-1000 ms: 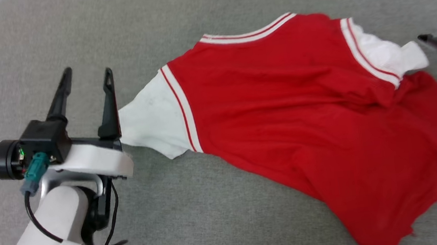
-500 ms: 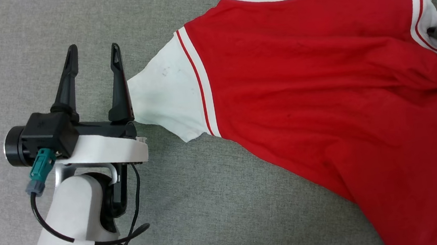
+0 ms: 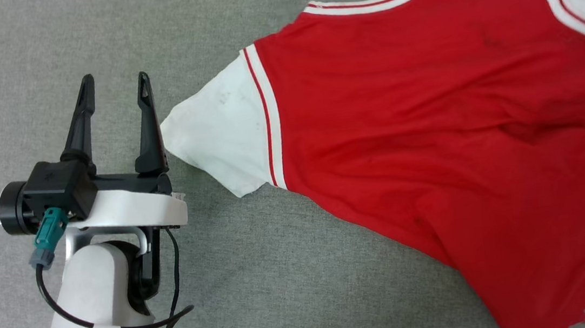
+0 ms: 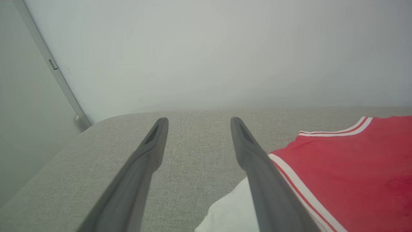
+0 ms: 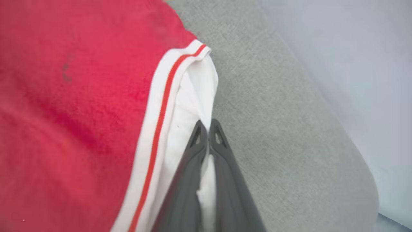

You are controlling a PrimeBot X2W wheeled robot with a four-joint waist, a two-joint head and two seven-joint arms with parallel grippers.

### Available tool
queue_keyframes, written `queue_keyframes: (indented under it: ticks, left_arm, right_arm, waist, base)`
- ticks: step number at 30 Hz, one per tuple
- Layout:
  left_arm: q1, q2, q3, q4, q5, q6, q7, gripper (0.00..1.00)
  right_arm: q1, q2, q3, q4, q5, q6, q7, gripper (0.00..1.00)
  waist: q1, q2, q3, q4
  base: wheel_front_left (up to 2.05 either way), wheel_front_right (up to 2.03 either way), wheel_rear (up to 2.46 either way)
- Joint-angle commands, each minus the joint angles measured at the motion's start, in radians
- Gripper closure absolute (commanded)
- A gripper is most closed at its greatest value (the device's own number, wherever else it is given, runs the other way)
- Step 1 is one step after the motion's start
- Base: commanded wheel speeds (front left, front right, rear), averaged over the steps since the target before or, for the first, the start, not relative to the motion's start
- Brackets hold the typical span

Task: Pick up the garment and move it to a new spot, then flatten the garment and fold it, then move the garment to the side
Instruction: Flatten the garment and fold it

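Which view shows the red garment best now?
The head view: the garment lies spread on the grey cushion, both white sleeves visible. The left wrist view shows one sleeve and the collar trim beside the open left gripper. The right wrist view shows the other sleeve pinched by the right gripper.

Head view looked down from above at garment (image 3: 429, 117) on grey cushion (image 3: 284, 295). Left wrist view sat low, facing wall (image 4: 206, 48); right wrist view close up. All shared garment, cushion.
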State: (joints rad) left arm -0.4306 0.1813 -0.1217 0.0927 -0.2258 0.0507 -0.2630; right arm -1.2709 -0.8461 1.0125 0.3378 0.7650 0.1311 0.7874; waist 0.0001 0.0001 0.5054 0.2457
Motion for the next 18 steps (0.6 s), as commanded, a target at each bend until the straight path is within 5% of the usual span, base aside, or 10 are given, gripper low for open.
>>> queue_keyframes:
  ticks: [1,7,13,14,16,18]
  left_arm:
    - [0.019,-0.007,0.014,0.003,0.012,-0.01,-0.002,0.0]
    - [0.037,-0.026,0.041,0.007,0.034,-0.034,-0.002,0.0]
    - [0.026,-0.043,0.059,0.023,0.055,-0.057,-0.002,0.0]
    - [0.025,-0.042,0.063,0.028,0.057,-0.059,-0.002,0.0]
    - [0.028,-0.042,0.069,0.037,0.066,-0.066,-0.002,0.0]
    - [0.029,-0.039,0.076,0.049,0.074,-0.07,-0.002,0.0]
  right_arm:
    - [-0.01,-0.026,-0.006,-0.011,0.022,-0.001,-0.029,1.0]
    - [0.093,-0.118,-0.006,-0.01,0.061,-0.001,-0.051,1.0]
    - [0.217,-0.104,-0.03,0.086,0.089,0.0,-0.065,1.0]
    - [0.233,-0.088,-0.038,0.1,0.088,0.0,-0.078,0.93]
    - [0.243,-0.066,-0.061,0.121,0.076,0.0,-0.111,0.0]
    - [0.239,-0.053,-0.086,0.132,0.059,0.0,-0.146,0.0]
  waist:
    - [-0.0001,-0.0001,-0.022,-0.016]
    - [-0.0001,-0.0001,-0.032,-0.035]
    - [-0.0001,-0.0001,-0.028,-0.043]
    - [-0.0001,-0.0001,-0.03,-0.046]
    - [-0.0001,-0.0001,-0.039,-0.054]
    - [-0.0001,-0.0001,-0.055,-0.062]
  base:
    - [0.0,0.0,0.0]
    - [0.0,0.0,0.0]
    - [0.0,0.0,0.0]
    - [0.0,0.0,0.0]
    - [0.0,0.0,0.0]
    - [0.0,0.0,0.0]
